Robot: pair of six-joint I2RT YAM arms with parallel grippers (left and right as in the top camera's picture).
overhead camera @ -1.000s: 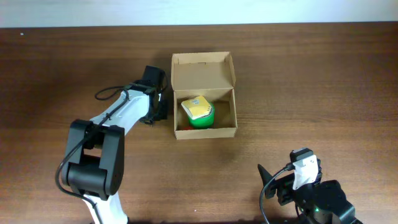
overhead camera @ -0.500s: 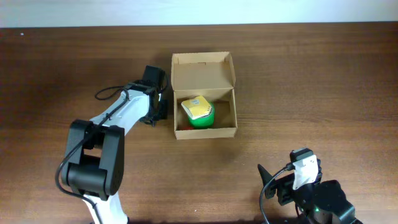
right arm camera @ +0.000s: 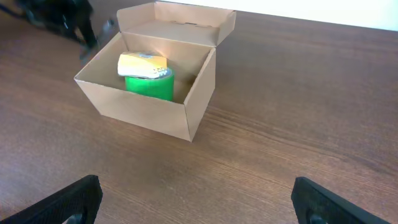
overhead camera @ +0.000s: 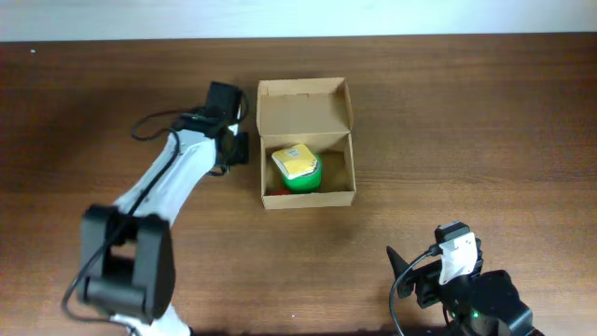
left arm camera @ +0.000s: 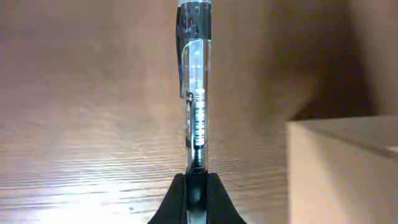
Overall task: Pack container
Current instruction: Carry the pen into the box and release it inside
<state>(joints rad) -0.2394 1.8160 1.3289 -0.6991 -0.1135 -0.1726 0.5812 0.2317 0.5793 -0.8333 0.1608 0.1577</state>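
The left tool (left arm camera: pixel 196 185), pinching a clear pen (left arm camera: pixel 194 93) whose long axis runs straight out from its tips, hangs just beside the container (overhead camera: pixel 308 197). The box lies to its right, long axis across the surface, mouth up, flap tipped back. The right tool (right arm camera: pixel 196 202) is spread wide, well apart.
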